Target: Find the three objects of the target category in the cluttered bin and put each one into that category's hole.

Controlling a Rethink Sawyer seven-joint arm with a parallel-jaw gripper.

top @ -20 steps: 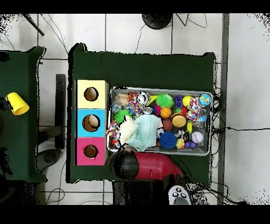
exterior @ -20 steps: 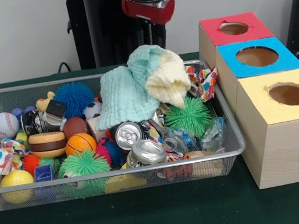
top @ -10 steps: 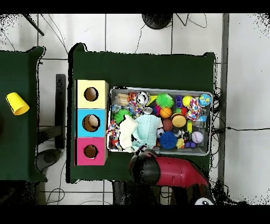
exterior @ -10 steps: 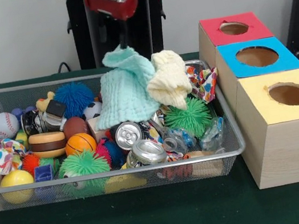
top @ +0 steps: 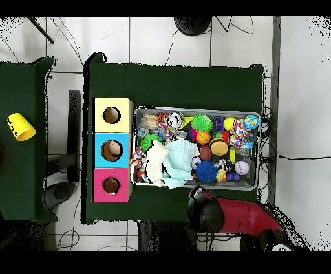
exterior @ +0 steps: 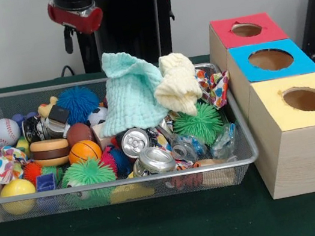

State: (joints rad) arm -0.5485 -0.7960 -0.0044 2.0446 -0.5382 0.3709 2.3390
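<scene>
A wire mesh bin (exterior: 115, 189) (top: 197, 110) is packed with toys. A mint cloth (exterior: 132, 95) (top: 180, 161) stands peaked in its middle, with a pale yellow cloth (exterior: 177, 84) (top: 155, 161) beside it and a patterned cloth (exterior: 212, 84) at the end nearest the boxes. Two crushed cans (exterior: 135, 141) (exterior: 156, 160) lie in front of the cloths. Three wooden boxes with round holes stand beside the bin: red (exterior: 264, 29) (top: 123, 192), blue (exterior: 304, 64) (top: 124, 158) and yellow (exterior: 278, 112) (top: 124, 123). My gripper (exterior: 70, 38) hangs above the bin's far rim, apart from the mint cloth's peak, holding nothing that I can see.
A baseball (exterior: 4, 131), a basketball (exterior: 84, 150), a yellow ball (exterior: 16, 190), a blue spiky ball (exterior: 77, 101) and green spiky balls (exterior: 198, 122) fill the bin. The red arm (top: 236, 216) lies outside the bin's edge. A yellow cup (top: 21, 126) sits on a side table.
The arm swung away from above the cloths along the bin's far rim. The mint cloth was drawn up into a peak and stays peaked, no longer under the gripper.
</scene>
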